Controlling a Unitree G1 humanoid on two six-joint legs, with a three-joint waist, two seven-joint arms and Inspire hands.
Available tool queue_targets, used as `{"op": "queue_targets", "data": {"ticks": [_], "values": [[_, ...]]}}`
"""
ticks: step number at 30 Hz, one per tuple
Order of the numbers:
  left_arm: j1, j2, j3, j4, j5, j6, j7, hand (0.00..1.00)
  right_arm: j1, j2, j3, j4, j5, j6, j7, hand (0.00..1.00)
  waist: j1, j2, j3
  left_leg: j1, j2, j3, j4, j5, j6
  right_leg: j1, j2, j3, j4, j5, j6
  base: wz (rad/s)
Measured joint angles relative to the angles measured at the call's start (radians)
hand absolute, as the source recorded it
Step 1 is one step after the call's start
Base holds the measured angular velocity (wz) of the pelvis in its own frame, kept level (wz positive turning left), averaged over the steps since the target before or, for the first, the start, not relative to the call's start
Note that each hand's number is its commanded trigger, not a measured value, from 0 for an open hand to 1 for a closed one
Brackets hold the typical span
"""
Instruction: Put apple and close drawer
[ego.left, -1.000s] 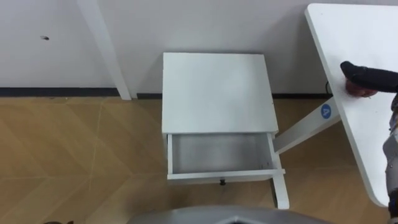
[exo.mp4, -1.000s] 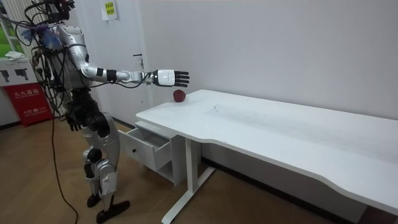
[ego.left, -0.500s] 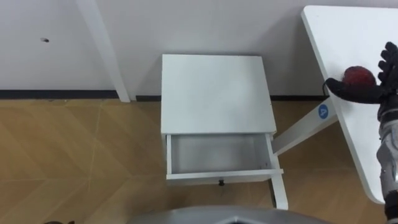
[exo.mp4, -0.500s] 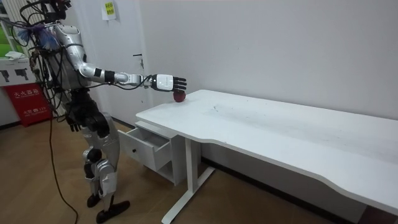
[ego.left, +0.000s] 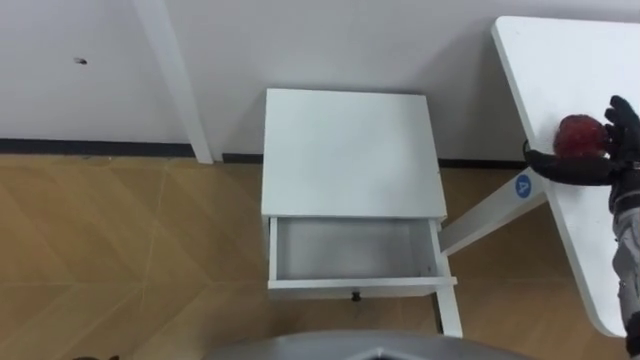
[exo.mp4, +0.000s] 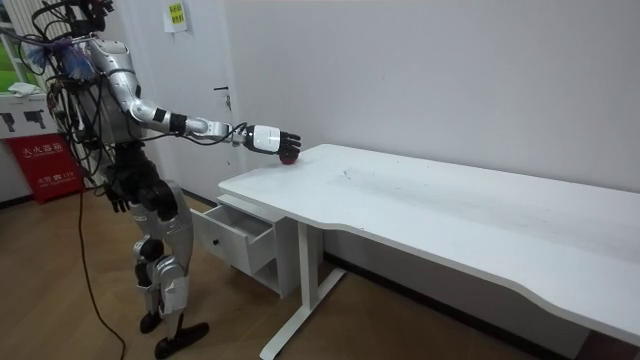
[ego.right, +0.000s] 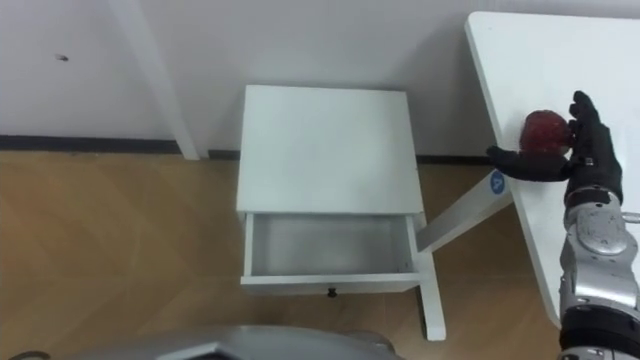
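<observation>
Where the robot stands, facing the wall with a low white cabinet right before its feet, its right arm is stretched out sideways to the corner of the white worktop; the right hand is open beside the red apple, thumb on the near side and fingers stretched out along the right side, not gripping it; the apple is at the worktop's corner nearest the cabinet, close to the edge, and it rests on the surface; from the room view the arm slopes down from the shoulder to that corner, and the robot is upright on both legs on the wooden floor; the left hand hangs by the hip, and whether it is open or closed I cannot tell; the cabinet's drawer is pulled out toward the robot, its pale grey bottom showing, a small dark knob in the middle of its front; a slanted white leg of the worktop, with a round blue sticker on it, comes down just beside the cabinet's right side; a white upright post stands against the wall to the cabinet's left.
</observation>
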Motion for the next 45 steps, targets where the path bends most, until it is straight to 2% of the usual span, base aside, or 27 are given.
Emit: {"op": "queue_targets", "data": {"ticks": [7, 17, 24, 35, 40, 45], "values": [[0.006, 0.001, -0.001, 0.003, -0.001, -0.011, 0.000, 0.00, -0.001, -0.027, 0.000, 0.102, -0.001, -0.001, -0.004, 0.00, 0.002, 0.000, 0.0007, 0.001, 0.000, 0.000, -0.001, 0.000, 0.000, 0.000, 0.000, 0.004, -0.001, 0.000, 0.000, 0.00], [0.014, 0.004, 0.008, 0.002, 0.021, -0.004, -0.021, 0.00, -0.005, -0.038, -0.001, 0.113, -0.062, -0.001, -0.004, 0.00, 0.004, 0.007, 0.0030, -0.001, 0.000, -0.001, 0.002, 0.000, 0.000, 0.000, 0.001, 0.004, 0.000, 0.000, 0.000, 0.00], [0.018, 0.004, 0.046, 0.001, 0.067, 0.009, -0.052, 0.00, -0.067, -0.039, -0.039, 0.190, -0.092, 0.003, -0.003, 0.00, 0.005, 0.007, 0.0010, -0.001, 0.002, -0.004, 0.011, -0.001, 0.001, -0.001, 0.000, 0.005, 0.002, 0.000, 0.000, 0.00], [0.022, 0.009, 0.048, 0.006, 0.068, 0.012, -0.069, 0.00, -0.135, -0.090, -0.041, 0.319, -0.121, 0.010, -0.002, 0.00, 0.004, 0.007, -0.0004, 0.005, 0.000, -0.028, 0.014, 0.000, 0.003, 0.019, -0.002, -0.026, 0.003, 0.000, -0.001, 0.06], [0.018, 0.022, 0.046, 0.017, 0.066, 0.012, -0.080, 0.00, -0.147, -0.110, -0.034, 0.337, -0.154, 0.034, -0.002, 0.00, 0.013, 0.001, -0.0016, -0.001, -0.001, -0.036, 0.019, 0.000, 0.003, 0.023, -0.002, -0.028, 0.004, 0.000, -0.001, 0.05], [0.022, 0.037, 0.046, 0.042, 0.061, 0.012, -0.074, 0.00, -0.148, -0.120, -0.019, 0.337, -0.157, 0.040, -0.002, 0.00, 0.031, -0.015, 0.0020, -0.004, -0.002, -0.038, 0.019, 0.001, 0.004, 0.026, -0.003, -0.039, 0.004, 0.000, -0.001, 0.03]]}}
